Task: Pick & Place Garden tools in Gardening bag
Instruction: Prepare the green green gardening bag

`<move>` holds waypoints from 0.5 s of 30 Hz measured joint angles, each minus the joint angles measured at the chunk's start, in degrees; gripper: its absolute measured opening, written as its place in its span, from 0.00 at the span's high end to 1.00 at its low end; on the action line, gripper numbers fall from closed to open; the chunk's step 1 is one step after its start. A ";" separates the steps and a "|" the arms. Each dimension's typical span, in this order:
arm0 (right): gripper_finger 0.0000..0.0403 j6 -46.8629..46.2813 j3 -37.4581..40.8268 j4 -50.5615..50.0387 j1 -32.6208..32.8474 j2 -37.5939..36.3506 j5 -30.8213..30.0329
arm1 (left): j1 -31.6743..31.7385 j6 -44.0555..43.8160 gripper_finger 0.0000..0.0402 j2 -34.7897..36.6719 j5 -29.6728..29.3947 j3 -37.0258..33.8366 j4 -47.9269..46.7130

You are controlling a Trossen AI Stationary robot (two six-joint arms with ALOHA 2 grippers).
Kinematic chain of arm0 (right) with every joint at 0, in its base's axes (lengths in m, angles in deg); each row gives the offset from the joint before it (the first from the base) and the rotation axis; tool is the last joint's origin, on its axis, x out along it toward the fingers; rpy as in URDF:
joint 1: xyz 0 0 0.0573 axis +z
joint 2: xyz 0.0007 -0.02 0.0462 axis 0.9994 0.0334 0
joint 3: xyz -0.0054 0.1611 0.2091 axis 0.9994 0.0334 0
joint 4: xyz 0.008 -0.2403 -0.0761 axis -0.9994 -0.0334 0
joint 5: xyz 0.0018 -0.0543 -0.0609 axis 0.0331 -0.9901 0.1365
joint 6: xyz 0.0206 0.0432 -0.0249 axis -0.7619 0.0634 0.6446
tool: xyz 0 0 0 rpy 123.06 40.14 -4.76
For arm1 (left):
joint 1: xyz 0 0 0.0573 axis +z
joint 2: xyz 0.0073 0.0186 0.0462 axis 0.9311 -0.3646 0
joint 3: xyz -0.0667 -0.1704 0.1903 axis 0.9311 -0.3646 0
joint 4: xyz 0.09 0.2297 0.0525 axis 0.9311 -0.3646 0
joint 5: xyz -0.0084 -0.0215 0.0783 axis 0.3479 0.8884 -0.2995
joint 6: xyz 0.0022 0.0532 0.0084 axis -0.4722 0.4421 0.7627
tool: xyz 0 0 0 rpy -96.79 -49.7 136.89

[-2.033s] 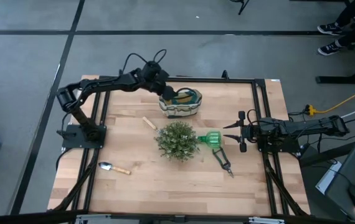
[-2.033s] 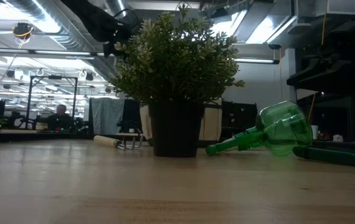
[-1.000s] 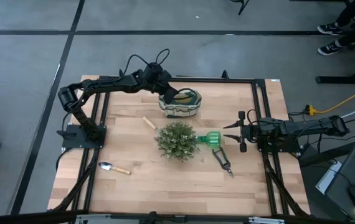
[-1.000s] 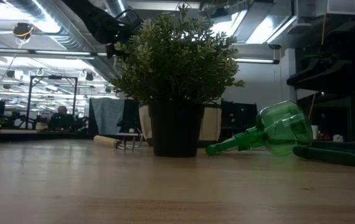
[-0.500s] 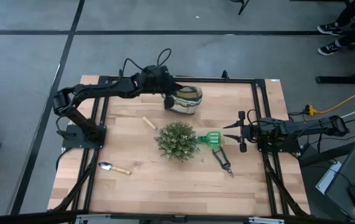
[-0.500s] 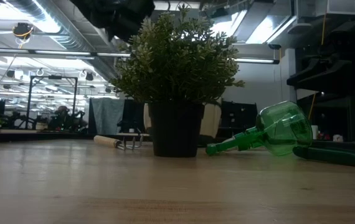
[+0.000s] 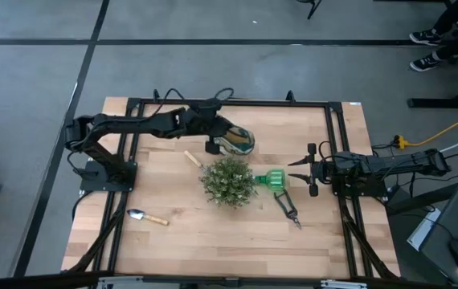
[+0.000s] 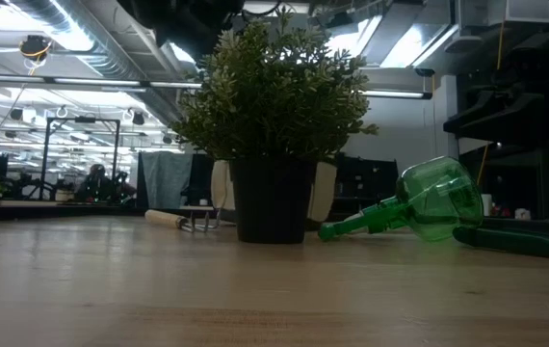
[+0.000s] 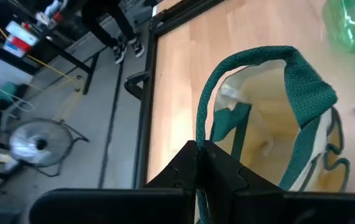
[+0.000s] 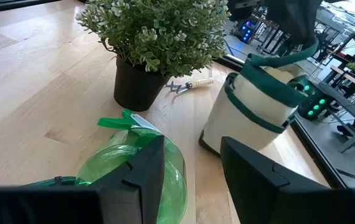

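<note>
The soft cream fabric bag with dark green trim (image 7: 235,141) is held just behind the bushy potted plant (image 7: 229,181), its looped green handle (image 9: 252,68) clamped in the left hand (image 7: 212,144); being limp, it is best carried by that strap. Nothing can be seen inside it. The right hand (image 7: 303,173) waits beside the plant, fingers apart and holding nothing.

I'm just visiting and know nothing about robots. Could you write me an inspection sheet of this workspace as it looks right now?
Surface: wooden table in a black frame.
Job's things: bag behind the plant, held by its green handle; trowel at the front left; small wooden-handled tool left of the plant; green tool and shears on its right.
Clutter: potted plant mid-table.
Grippers: left gripper shut on the bag's handle; right gripper open, empty, by the green tool.
Cables: black loop at the left arm; yellow cable on the floor to the right.
Surroundings: a person's shoes on the grey floor.
</note>
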 joint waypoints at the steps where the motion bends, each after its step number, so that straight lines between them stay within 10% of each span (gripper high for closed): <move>1: 0.60 0.02 0.00 0.00 -0.02 0.01 0.00 | -0.49 0.53 0.98 0.00 -0.84 -0.03 0.19; 15: 0.60 0.02 0.00 0.00 -0.02 0.00 0.02 | -4.28 3.39 0.94 0.98 -4.87 -0.05 1.00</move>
